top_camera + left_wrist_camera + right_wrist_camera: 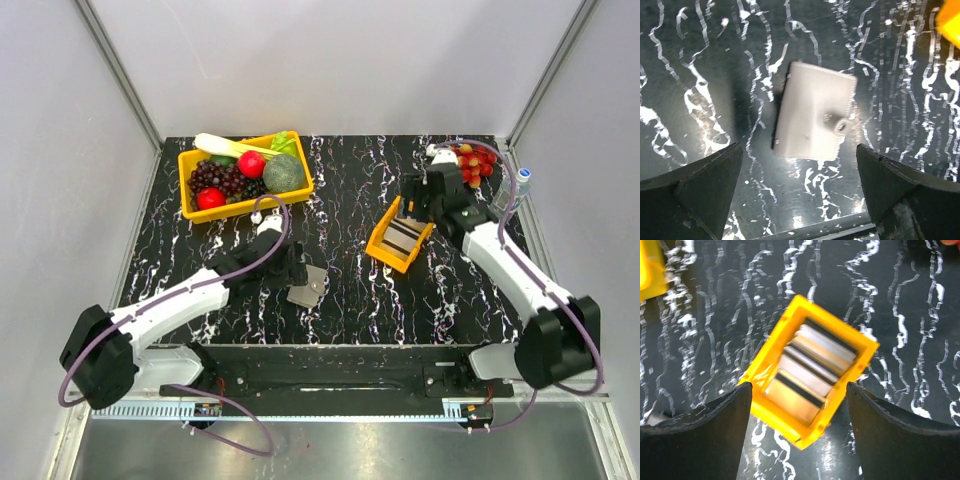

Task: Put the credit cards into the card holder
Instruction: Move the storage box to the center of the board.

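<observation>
Card holder (815, 117) lies closed between the jaws of the wide-open left gripper (799, 150), touching neither.

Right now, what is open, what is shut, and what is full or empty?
card holder: folded shut, lying flat.
credit cards: lying in the orange tray.
orange tray: holding cards.
left gripper: open, empty, over the card holder.
right gripper: open, empty, over the orange tray.
yellow bin: full of fruit and vegetables.
</observation>
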You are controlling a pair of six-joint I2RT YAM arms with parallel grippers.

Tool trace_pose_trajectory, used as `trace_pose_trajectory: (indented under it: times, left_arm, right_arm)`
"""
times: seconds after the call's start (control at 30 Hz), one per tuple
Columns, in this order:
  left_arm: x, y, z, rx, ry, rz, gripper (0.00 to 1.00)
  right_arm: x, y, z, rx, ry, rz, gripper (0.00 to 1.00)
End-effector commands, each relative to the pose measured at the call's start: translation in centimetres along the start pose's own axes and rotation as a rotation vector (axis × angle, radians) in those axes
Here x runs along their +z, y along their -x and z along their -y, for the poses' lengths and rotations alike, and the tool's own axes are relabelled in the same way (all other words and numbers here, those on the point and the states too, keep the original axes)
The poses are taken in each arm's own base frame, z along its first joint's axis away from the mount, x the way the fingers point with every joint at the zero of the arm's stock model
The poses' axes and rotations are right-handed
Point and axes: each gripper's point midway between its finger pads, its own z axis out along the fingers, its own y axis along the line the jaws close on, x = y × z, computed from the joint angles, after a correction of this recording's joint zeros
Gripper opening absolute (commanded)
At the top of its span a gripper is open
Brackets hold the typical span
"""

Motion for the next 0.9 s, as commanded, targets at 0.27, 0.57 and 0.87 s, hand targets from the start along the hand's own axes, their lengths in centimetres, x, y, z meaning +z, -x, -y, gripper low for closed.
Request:
trace_pose_trajectory:
  times: [0.27,0.57,0.87]
  left_arm:
    - [1.4,3.7,10.0,0.070,-0.302,-0.028,0.99]
    - [4.4,3.2,14.8,0.089,-0.445,-0.118,0.99]
    - [5.9,3.1,16.7,0.082,-0.498,-0.149,0.99]
  right_arm:
    - [9.1,3.0,5.2,-0.102,-0.025,-0.147,0.85]
    - [12.7,1.2,6.0,-0.093,0.130,-0.230,0.85]
    - [13.8,-1.1,5.2,-0.070,0.193,-0.289,0.86]
